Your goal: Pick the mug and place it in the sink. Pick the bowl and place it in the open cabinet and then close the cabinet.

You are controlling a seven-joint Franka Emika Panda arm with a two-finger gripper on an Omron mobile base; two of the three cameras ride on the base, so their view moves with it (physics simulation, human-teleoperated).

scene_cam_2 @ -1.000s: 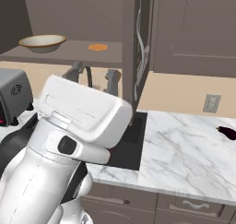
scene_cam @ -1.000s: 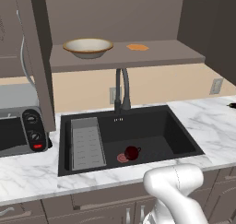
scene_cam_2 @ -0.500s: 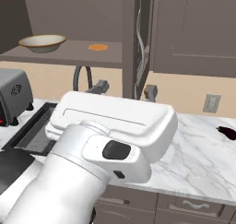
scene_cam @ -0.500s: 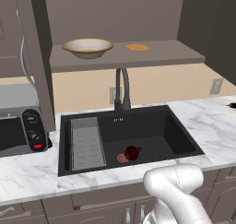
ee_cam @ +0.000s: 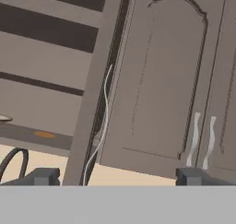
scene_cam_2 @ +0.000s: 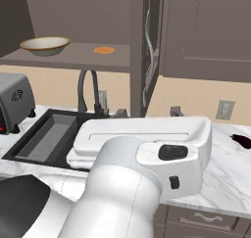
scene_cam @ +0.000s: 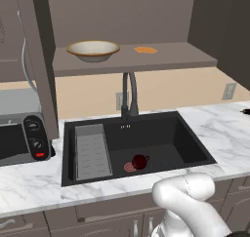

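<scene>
The dark red mug (scene_cam: 140, 161) lies in the black sink (scene_cam: 185, 143) beside the red drain (scene_cam: 129, 167). The tan bowl (scene_cam: 93, 49) (scene_cam_2: 45, 45) sits on the shelf of the open cabinet (scene_cam: 161, 60) (scene_cam_2: 83, 59); only its rim (ee_cam: 3, 119) shows at the left edge of the hand view. My gripper (ee_cam: 119, 177) (scene_cam_2: 148, 112) is open and holds nothing. It is raised above the counter and faces the cabinet's right door (scene_cam_2: 149, 51) (ee_cam: 99, 103), which stands edge-on with its silver handle (ee_cam: 105, 121) towards me.
An orange patch (scene_cam: 145, 49) lies on the shelf right of the bowl. The cabinet's left door (scene_cam: 41, 60) hangs open over a toaster oven (scene_cam: 19, 138). The faucet (scene_cam: 129, 94) rises behind the sink. A dark item (scene_cam_2: 242, 140) lies on the right counter. Closed panelled doors (ee_cam: 161, 80) fill the right.
My arm has swung right, so its bulk crosses the right base view and the finger tips now show before the right door. Mug and bowl have not moved.
</scene>
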